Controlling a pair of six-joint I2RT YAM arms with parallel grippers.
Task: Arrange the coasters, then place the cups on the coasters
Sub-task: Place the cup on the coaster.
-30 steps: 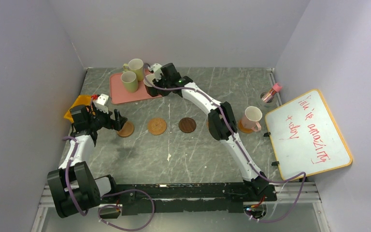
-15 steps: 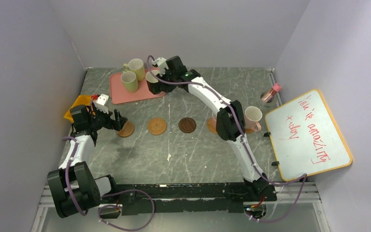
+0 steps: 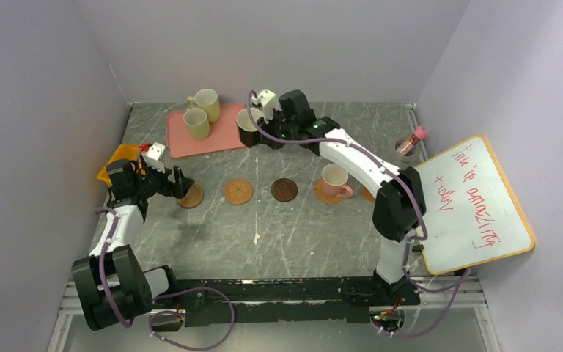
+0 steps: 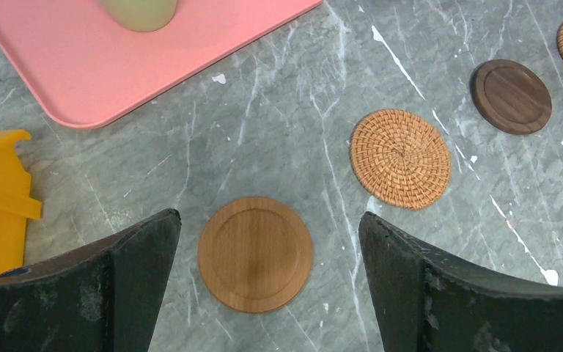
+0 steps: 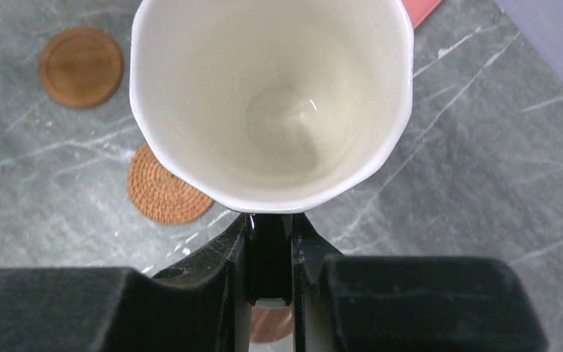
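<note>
Right arm's swung out to the right over the last second, elbow now by the whiteboard, and the black mug went with it. It was on the right end of the pink tray, and now it's just past that edge. The right fingers are clamped on its handle. The wrist view looks straight down into it and shows only the bare pale bottom.

With the elbow out of the way you can now see a pink mug sitting on a woven coaster.

The tray holds one yellow-green mug, with a second yellow-green mug at its far edge.

The left fingers are spread wide, one on each side of the tan wooden coaster, not touching it. Next in the row on the grey worktop are a second woven coaster and the dark brown coaster, both bare.

A small clear jar with a pink lid sits at the far right; can't tell what's in it. The whiteboard has red handwriting: "is amazing" is readable, the rest I can't make out.
</note>
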